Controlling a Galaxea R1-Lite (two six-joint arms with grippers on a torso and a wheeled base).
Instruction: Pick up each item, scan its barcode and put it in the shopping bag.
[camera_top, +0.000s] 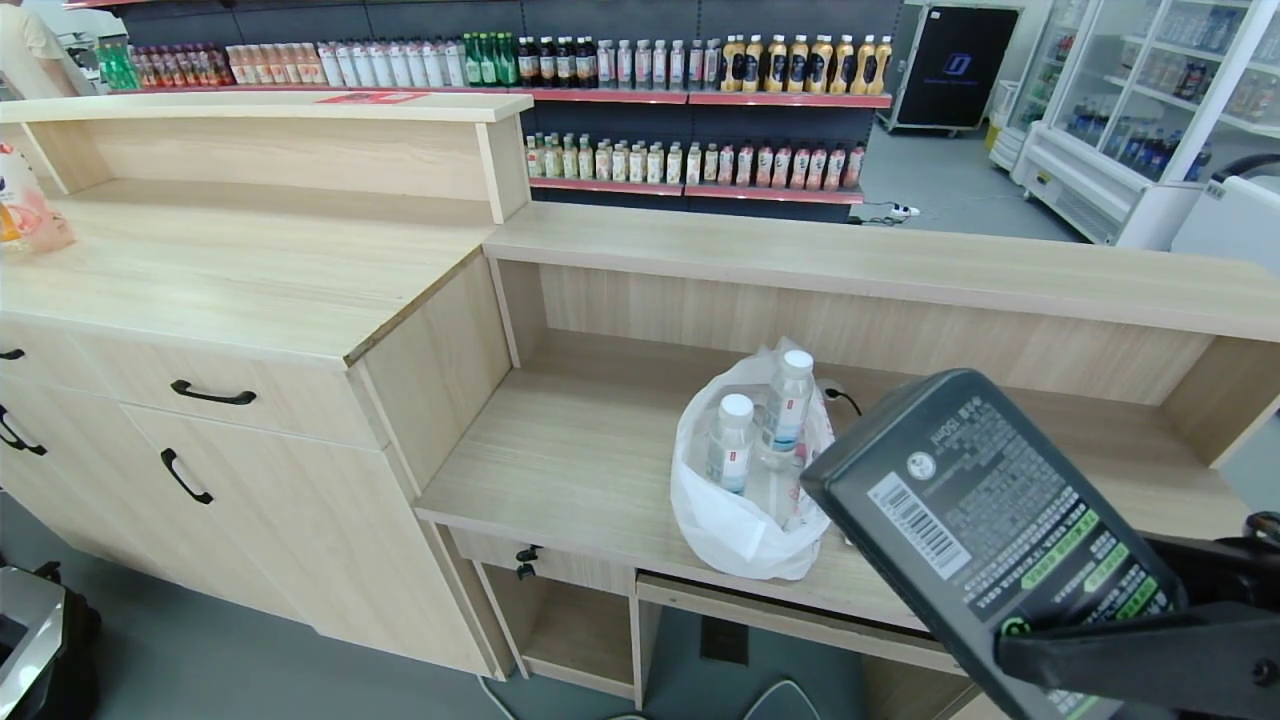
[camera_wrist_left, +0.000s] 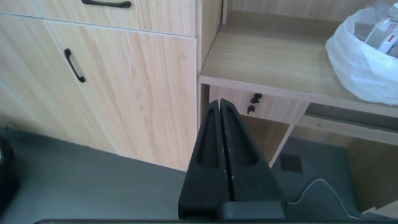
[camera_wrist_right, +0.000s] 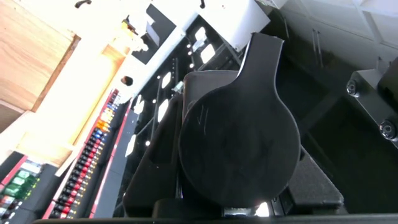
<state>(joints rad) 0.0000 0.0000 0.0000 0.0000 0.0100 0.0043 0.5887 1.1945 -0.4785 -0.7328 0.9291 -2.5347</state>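
Right tool (camera_top: 1030, 650) grips item (camera_top: 990, 500); shopping bag (camera_top: 730, 530) holds bottles (camera_top: 733, 440)

We see a pale wood tabletop (camera_top: 580, 450) with a straight grain, and black handles (camera_top: 212, 395) on cabinet (camera_top: 290, 520) fronts of the same wood. The bag (camera_top: 725, 525) is milky white and half see-through. In it we make out two clear bottles (camera_top: 732, 445) with white caps, one labelled red and white, the other blue. The held item is dark grey-black with white print, a white barcode sticker and bright green patches. The left pincer (camera_wrist_left: 221, 109) is matte black. The floor (camera_top: 250, 660) is grey, and the shelf (camera_top: 690, 98) edges are red.
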